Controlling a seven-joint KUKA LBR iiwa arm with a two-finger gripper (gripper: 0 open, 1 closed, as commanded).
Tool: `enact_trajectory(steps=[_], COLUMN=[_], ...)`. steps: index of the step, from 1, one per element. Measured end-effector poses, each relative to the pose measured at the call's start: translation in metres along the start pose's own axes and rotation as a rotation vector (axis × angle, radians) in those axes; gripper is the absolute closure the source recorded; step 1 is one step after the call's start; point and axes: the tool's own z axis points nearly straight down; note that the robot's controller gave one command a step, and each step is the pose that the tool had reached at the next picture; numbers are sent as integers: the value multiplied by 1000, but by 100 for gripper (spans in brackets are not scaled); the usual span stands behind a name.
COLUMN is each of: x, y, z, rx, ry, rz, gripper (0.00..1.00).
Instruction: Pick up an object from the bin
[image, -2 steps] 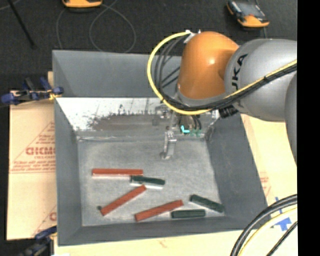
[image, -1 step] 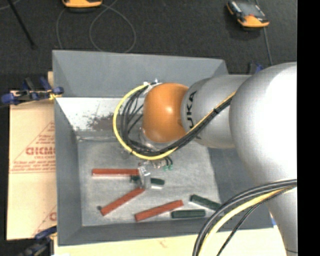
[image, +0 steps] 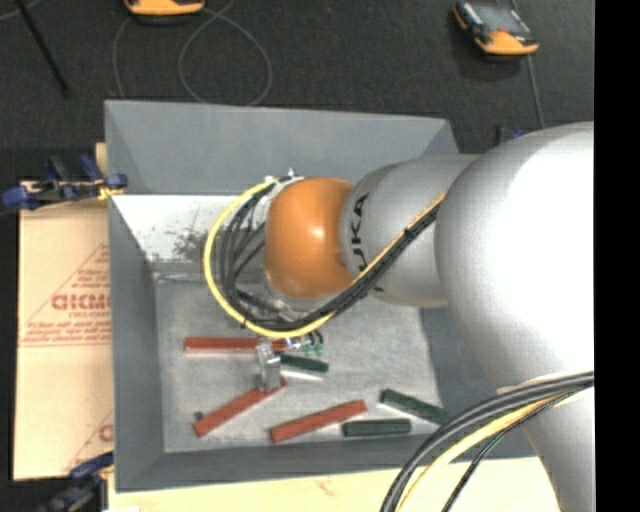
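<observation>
My gripper (image: 268, 368) hangs low in the middle of the bin, below the arm's orange cover. Its tip sits just above the upper end of a slanted red stick (image: 237, 411). Another red stick (image: 222, 345) lies flat just left of the gripper. A short dark green stick (image: 304, 366) lies against its right side, and a second green piece (image: 306, 346) pokes out from under the cables. Whether anything is in the gripper's hold is hidden.
Along the bin's front lie a third red stick (image: 318, 421) and two dark green sticks (image: 376, 428) (image: 412, 405). The arm and its cables cover the bin's back and right. The bin's left floor holds the other two red sticks.
</observation>
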Motion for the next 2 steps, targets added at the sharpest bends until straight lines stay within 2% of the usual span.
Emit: enact_trajectory(steps=[1, 2], x=[-1, -13], y=[-1, 3], z=[0, 0], rx=[-1, 3], ry=[-1, -3], rz=[3, -88], gripper=[100, 100])
